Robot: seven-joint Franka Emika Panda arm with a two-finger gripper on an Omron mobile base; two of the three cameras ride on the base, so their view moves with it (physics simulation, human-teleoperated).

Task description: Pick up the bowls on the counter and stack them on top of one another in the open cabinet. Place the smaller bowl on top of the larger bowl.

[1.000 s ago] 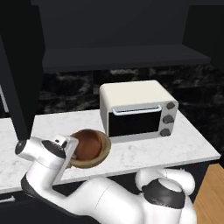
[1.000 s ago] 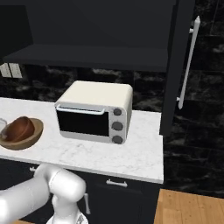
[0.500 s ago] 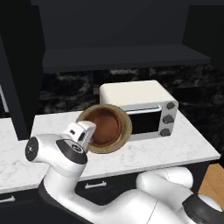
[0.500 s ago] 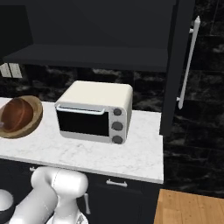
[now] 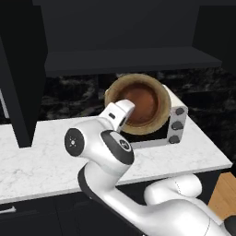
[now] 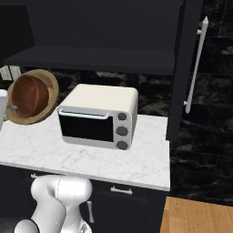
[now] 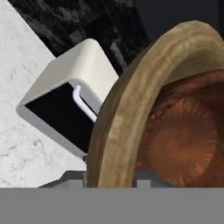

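Above the counter, below the open cabinet shelf, the gripper pinched the larger bowl by its thick rim (smaller bowl nested inside, tilted steeply): rigid, light, likely to slide out.

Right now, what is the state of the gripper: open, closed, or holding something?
Gripper: closed on the rim of the larger bowl, which is lifted and tilted, with the smaller bowl nested inside.
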